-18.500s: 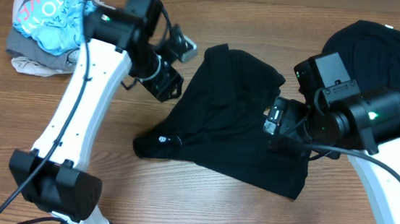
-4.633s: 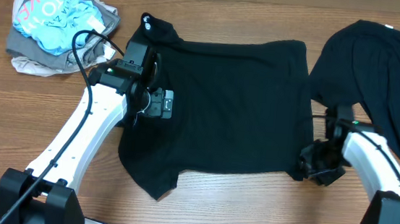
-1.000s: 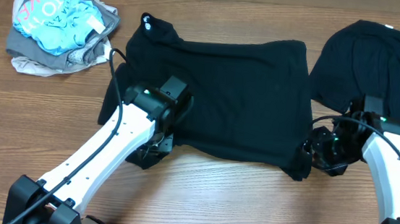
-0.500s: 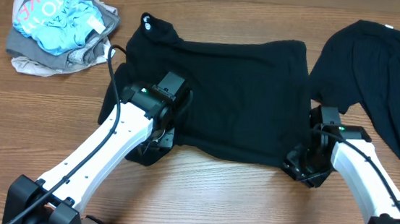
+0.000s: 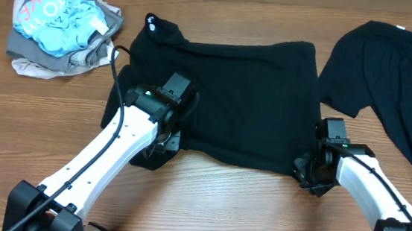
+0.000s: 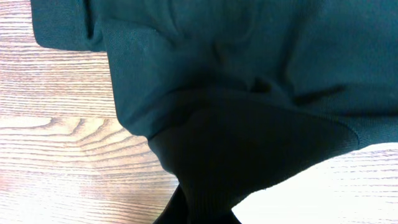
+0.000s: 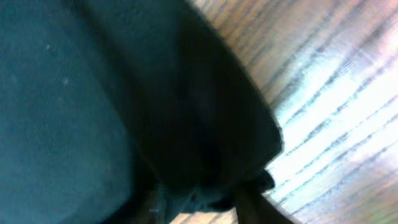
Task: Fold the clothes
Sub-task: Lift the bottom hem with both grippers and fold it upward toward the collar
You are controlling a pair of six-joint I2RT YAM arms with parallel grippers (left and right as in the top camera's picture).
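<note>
Although it lay spread nearly flat across the middle of the table (image 5: pixel 243 208), the black shirt (image 5: pixel 245 96) showed no fold yet. Its small white logo (image 5: pixel 151 19) sat at the far-left corner, and its near hem ran from one arm to the other. The second black garment (image 5: pixel 396 80) sprawled unfolded at the far right, just beside the shirt's right edge. The heap (image 5: pixel 57 24) of light-blue, grey and beige pieces sat crumpled at the far left, near the logo corner. By that reckoning the task was barely begun, with one piece laid out and all the folding left.

The left gripper (image 5: pixel 156 150) was raised above the table at the shirt's near-left corner. In its wrist view the cloth drew into a tight bunch at the bottom edge, so I judged it clamped on the fabric. The right gripper (image 5: pixel 307 175) sat at the near-right corner, where the hem was rumpled. Its wrist view was blurred and mostly filled with dark cloth, and I could not tell whether it was pinching or merely resting there.

Bare wood lay in front of the near hem and between heap and shirt. Beyond the far hem only a narrow strip of table showed. The right side was tighter, and a wide lift there could probably snag the neighbouring garment.
</note>
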